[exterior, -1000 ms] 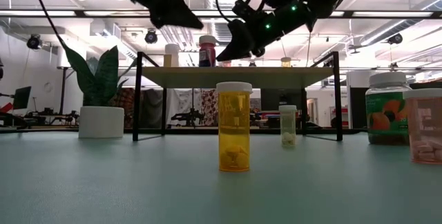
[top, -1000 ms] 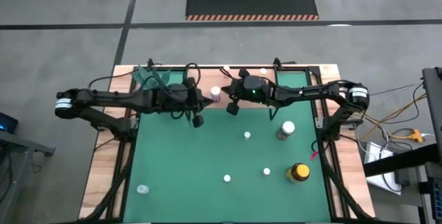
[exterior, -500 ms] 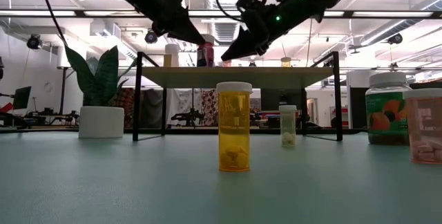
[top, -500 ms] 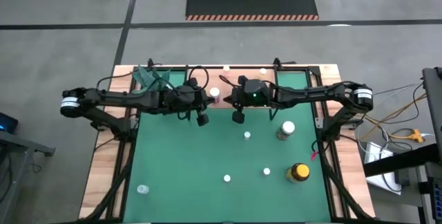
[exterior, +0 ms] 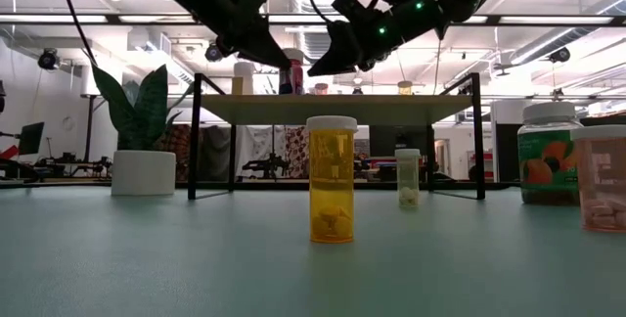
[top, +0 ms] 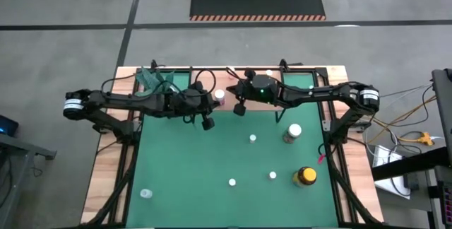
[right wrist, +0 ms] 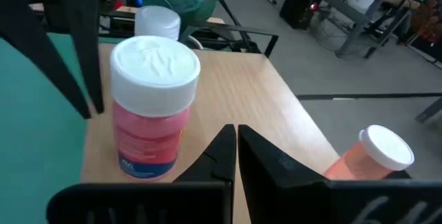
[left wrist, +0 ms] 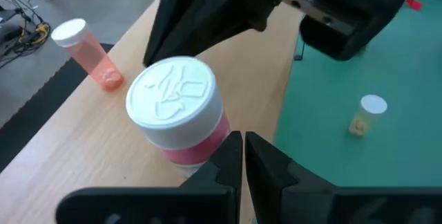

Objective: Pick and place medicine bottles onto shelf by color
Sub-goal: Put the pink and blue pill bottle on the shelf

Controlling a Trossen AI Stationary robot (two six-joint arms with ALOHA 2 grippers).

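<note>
A pink medicine bottle (top: pixel 220 95) with a white cap stands upright on the shelf (exterior: pixel 342 110), a light-wood board on black legs. My left gripper (left wrist: pixel 243 144) is shut, its tips close beside the bottle's lower wall. My right gripper (right wrist: pixel 235 137) is shut too and hangs a little off the bottle's other side (right wrist: pixel 152 113). From above, the two grippers (top: pixel 212 102) (top: pixel 230 99) flank the bottle. A pale orange-pink bottle (left wrist: pixel 86 54) stands farther along the shelf. More bottles stand on the green mat (top: pixel 183 172). My left gripper's shut fingertips (left wrist: pixel 231 141) stand right beside the pink band (left wrist: pixel 204 144) low on the bottle's wall, slanting down at it from the table's left. I cannot tell whether they touch it. The bottle stands upright on the shelf.
On the mat stand a greenish white-lidded jar (top: pixel 291 131), a dark brown yellow-lidded jar (top: pixel 305 177) and several small bottles, among them an orange one (exterior: pixel 332 180). A potted plant (exterior: pixel 143 131) sits at the far left. Two more bottles (top: pixel 232 69) (top: pixel 268 72) stand at the shelf's far edge.
My left gripper has sunk a little and come toward the table's right, closer to the pink bottle, still shut. My right gripper swung slightly toward the near edge and came back. The pink bottle has stayed where it was.
</note>
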